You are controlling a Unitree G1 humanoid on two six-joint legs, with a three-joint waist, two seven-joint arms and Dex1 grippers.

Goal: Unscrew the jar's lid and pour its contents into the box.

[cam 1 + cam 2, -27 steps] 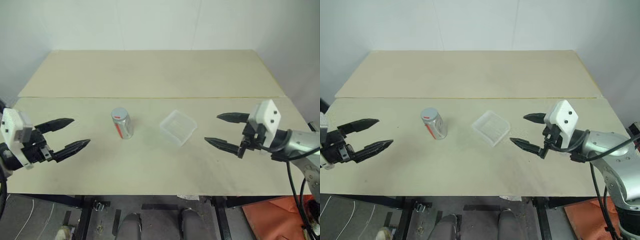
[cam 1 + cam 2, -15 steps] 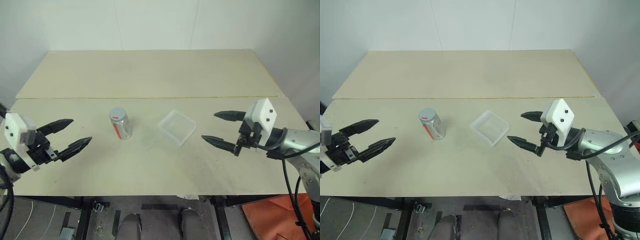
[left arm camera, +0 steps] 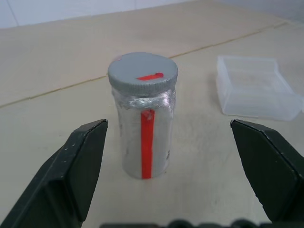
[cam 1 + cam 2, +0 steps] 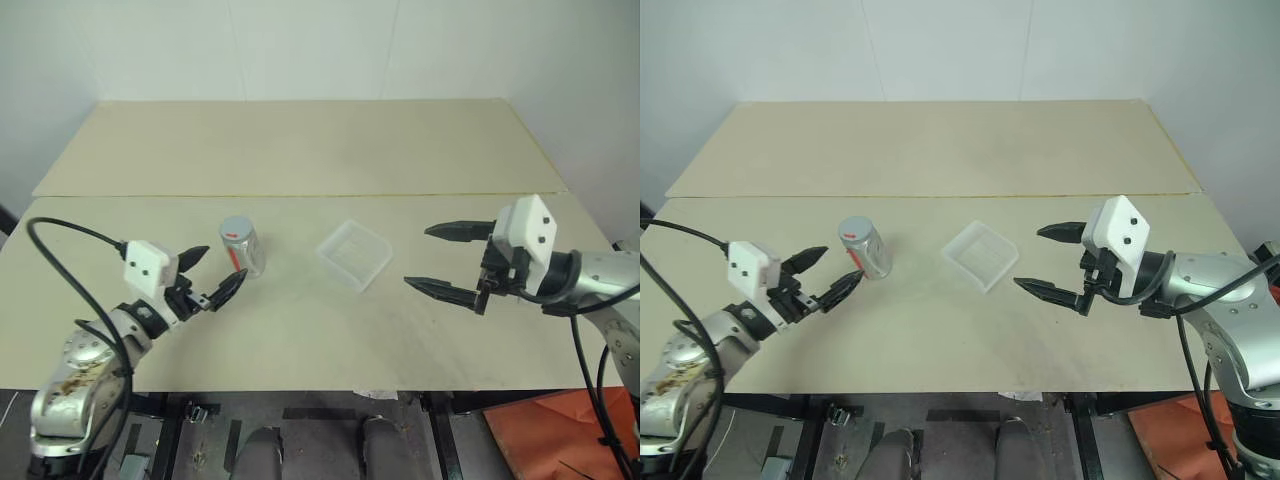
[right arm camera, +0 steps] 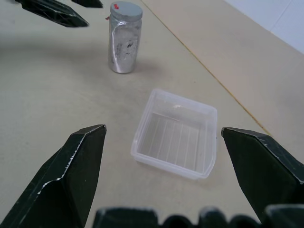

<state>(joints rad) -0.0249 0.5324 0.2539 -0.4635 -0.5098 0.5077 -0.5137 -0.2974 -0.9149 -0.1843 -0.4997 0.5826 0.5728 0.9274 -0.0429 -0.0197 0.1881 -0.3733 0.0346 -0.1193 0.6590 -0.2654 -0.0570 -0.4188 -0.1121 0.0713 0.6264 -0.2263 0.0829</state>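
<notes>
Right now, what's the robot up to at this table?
Nothing is held yet. The left tool is open and sits close beside the jar, which stands upright on the table with its lid on. The right tool is also open and hangs near the clear box, facing it without touching. The box looks empty.

Upright lidded jar [image 4: 863,247] between spread left fingers [image 4: 808,257] and clear box [image 4: 981,256], right fingers [image 4: 1046,291] beside it.
</notes>
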